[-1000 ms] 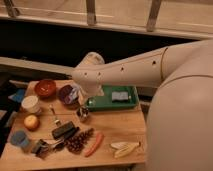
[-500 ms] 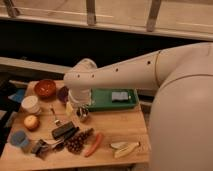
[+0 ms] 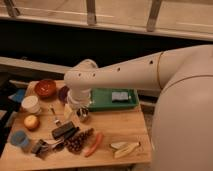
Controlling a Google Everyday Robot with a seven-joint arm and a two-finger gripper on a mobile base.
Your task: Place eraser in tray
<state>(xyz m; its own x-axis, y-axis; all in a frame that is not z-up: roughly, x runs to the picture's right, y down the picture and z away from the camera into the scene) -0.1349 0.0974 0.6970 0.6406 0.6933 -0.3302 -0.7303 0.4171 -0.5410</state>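
whitish gripper (image 3: 82, 114) is hanging just under the fat white wrist (image 3: 80, 96), over the wooden table (image 3: 117, 127), right off the near corner of the green tray (image 3: 102, 106). jaws look spread apart with nothing between them, so it's not carrying anything.

what changed: over the last second the whole forearm (image 3: 125, 75) swung away from the tray side and dropped a bit. a second ago the wrist sat higher and more over the tray's end; now it's come across toward the middle of the table and the tray is almost fully uncovered. you can see the small grey-blue block (image 3: 119, 96) sitting in it, which isn't the thing we want.

the eraser (image 3: 64, 130), the flat black block, is lying on the table nearer the front edge, just beside the bunch of dark grapes (image 3: 77, 142). it's near the gripper but clearly apart from it, off toward the side where the white cup (image 3: 31, 104) stands.

my read: this is the reach phase, nothing picked yet, so the task is barely started. it looks like it needs to slide a bit further out over the eraser and come down. the clutter is tight there, grapes on one side and some small utensil bits on the other, so i'd guess a sloppy descent could nudge those.
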